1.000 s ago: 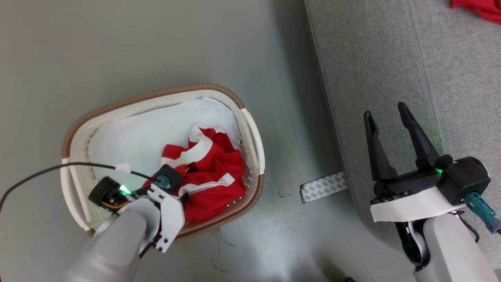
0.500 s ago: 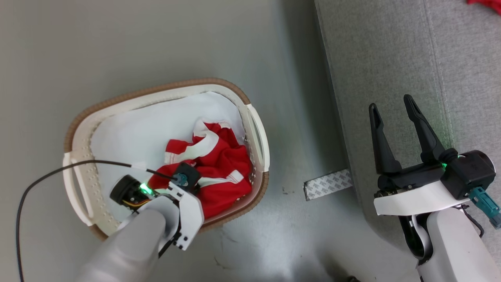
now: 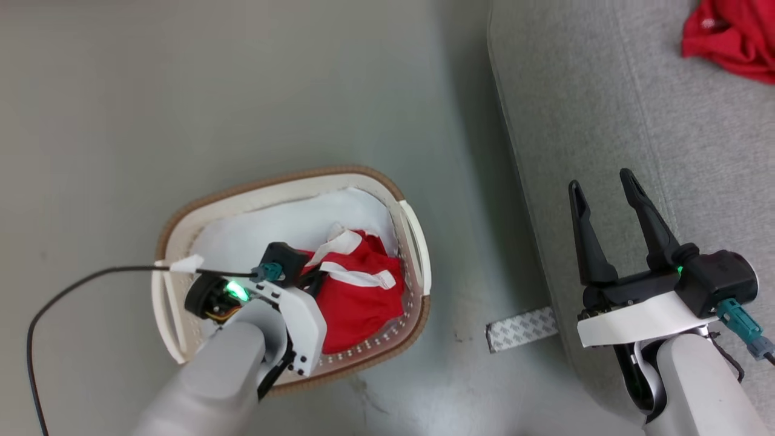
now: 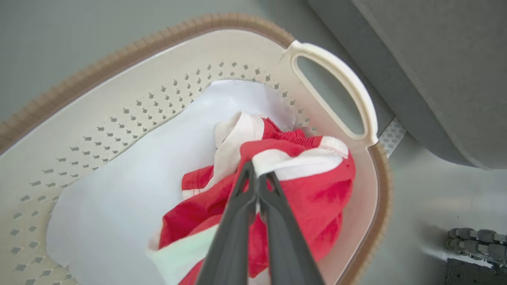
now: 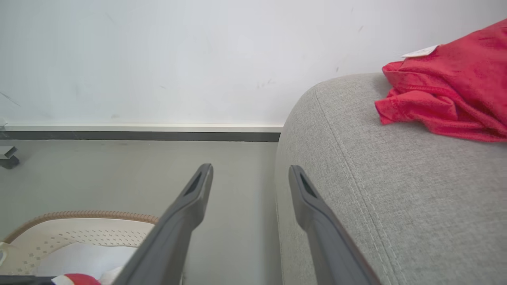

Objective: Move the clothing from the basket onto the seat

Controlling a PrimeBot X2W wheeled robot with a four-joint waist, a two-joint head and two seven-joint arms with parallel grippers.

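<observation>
Left gripper (image 4: 257, 174) had bunched the clothing (image 4: 317, 190) tighter than a second earlier, jaws pinched on its trim inside the basket (image 4: 119, 87); right gripper (image 3: 599, 180) stood wide beside the basket, above the seat (image 3: 605, 91); shallow trim hold could slip during lifting.

Basket (image 3: 254, 195) on the floor (image 3: 242, 79) left of the seat (image 3: 605, 91), clothing (image 3: 363, 297) inside it on a flat pad (image 3: 290, 224), another garment (image 3: 732, 36) on the seat
</observation>
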